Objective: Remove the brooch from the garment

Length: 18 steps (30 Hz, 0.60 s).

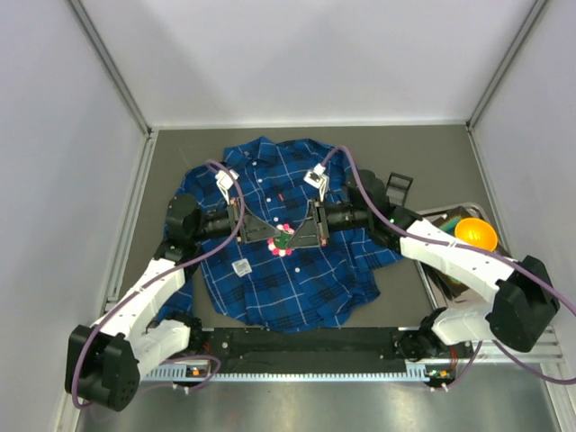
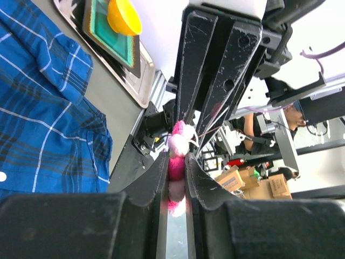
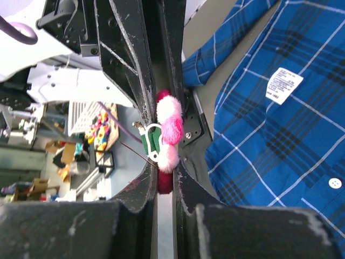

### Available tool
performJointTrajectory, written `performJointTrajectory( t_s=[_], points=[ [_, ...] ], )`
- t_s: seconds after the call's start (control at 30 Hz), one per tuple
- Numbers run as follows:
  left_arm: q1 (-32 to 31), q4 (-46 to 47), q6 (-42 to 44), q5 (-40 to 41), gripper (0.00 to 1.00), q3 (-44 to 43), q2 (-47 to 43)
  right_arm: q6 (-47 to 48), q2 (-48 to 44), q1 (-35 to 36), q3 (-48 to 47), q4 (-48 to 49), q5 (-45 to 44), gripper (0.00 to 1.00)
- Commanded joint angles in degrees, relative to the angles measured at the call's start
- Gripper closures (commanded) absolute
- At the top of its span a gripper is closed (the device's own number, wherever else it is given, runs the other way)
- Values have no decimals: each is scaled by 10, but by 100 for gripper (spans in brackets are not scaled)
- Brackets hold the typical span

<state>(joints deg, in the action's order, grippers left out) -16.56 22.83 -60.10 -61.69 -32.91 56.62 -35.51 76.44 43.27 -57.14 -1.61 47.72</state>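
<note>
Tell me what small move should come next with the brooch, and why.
Probably open the left hand: both it and the right hand are shut on the brooch, no garment fabric shows between them, and the orange bowl sits on the right arm's side.

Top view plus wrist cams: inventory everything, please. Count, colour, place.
garment: 1, blue plaid, spread on table centre
brooch: 1, pink and red, pinched between both hands over the garment
tag: 1, white, on garment's lower left
tray: 1, silver, right of garment
bowl: 1, orange, in tray
table: 1, dark grey, under everything
left hand: 1, black, shut on brooch from the left
right hand: 1, black, shut on brooch from the right
</note>
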Motion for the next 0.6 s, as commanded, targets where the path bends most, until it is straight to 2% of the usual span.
performJointTrajectory(
  t_s=[0.0,0.03,0.13,0.27,0.37,0.5,0.57],
  points=[
    [-1,15,-26,61,97,-15,-5,-36,-40,31,34,110,-72,100],
    [-1,12,-30,69,81,-13,-10,-34,-45,35,40,117,-105,100],
    [3,5,-44,111,57,2,-33,-46,-70,42,68,140,-162,100],
    [7,-4,-51,161,49,25,-70,-51,-101,43,96,160,-220,100],
    [7,29,-78,190,47,63,-92,-57,-123,43,108,164,-262,100],
    [6,145,-145,179,44,118,-98,-82,-142,43,121,147,-343,100],
    [-4,171,-148,180,36,120,-97,-95,-147,43,129,158,-357,100]
  ],
)
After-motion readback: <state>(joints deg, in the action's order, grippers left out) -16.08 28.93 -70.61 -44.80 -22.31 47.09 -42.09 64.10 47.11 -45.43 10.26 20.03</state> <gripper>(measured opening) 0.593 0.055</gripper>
